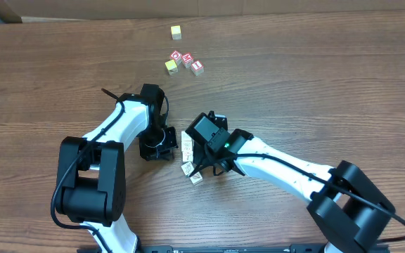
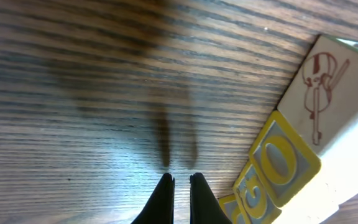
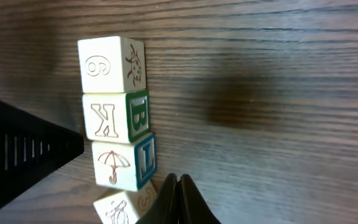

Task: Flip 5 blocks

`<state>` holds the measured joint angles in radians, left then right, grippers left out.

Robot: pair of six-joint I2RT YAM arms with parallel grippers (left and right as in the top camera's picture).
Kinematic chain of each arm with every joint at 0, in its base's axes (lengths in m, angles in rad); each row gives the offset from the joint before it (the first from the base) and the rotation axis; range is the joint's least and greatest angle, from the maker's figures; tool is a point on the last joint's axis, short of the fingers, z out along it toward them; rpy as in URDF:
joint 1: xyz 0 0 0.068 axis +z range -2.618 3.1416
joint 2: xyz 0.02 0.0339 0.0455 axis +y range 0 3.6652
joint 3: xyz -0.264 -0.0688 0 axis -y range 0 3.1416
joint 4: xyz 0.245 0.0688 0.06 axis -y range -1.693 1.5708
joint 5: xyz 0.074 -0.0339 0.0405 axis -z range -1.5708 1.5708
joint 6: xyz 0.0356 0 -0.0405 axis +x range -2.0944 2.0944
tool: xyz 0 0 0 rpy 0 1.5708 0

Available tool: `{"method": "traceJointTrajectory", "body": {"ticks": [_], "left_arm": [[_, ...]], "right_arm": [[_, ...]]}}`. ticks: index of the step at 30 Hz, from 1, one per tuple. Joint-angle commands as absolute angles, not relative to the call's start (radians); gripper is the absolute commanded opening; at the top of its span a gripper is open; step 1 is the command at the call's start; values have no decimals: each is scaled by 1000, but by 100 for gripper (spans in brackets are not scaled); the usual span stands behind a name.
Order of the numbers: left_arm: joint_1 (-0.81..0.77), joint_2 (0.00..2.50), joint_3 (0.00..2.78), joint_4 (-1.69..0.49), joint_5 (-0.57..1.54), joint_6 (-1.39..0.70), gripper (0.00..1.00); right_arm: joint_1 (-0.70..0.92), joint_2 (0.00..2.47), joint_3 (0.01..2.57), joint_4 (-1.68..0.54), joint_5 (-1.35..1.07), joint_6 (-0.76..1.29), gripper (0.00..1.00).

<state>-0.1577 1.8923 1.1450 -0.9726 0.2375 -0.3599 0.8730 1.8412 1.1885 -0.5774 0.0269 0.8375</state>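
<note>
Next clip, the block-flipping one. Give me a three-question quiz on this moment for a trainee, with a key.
1. True or false: the right gripper is shut and holds nothing.
2. In the right wrist view, which drawing is on the cream face of the blue-sided block? A) umbrella B) fish C) car
3. Fill in: in the left wrist view, up and to the right of the shut left gripper, the pale block bears a drawn ____.
Key: 1 true; 2 A; 3 violin.
</note>
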Motion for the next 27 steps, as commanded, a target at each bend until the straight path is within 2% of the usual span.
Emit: {"method": "traceJointTrajectory", "body": {"ticks": [1,16,27], "left_arm": [[-165,1888,1138,-967,266,-336,4],[-165,1888,1138,-956,263,-336,4],[-165,1888,1138,-957,263,-336,4]], "right_arm": [[881,1883,1182,-549,-10,836,4],[881,1927,1182,-493,-136,786,4],[880,1927,1182,-472,-133,753,4]]}}
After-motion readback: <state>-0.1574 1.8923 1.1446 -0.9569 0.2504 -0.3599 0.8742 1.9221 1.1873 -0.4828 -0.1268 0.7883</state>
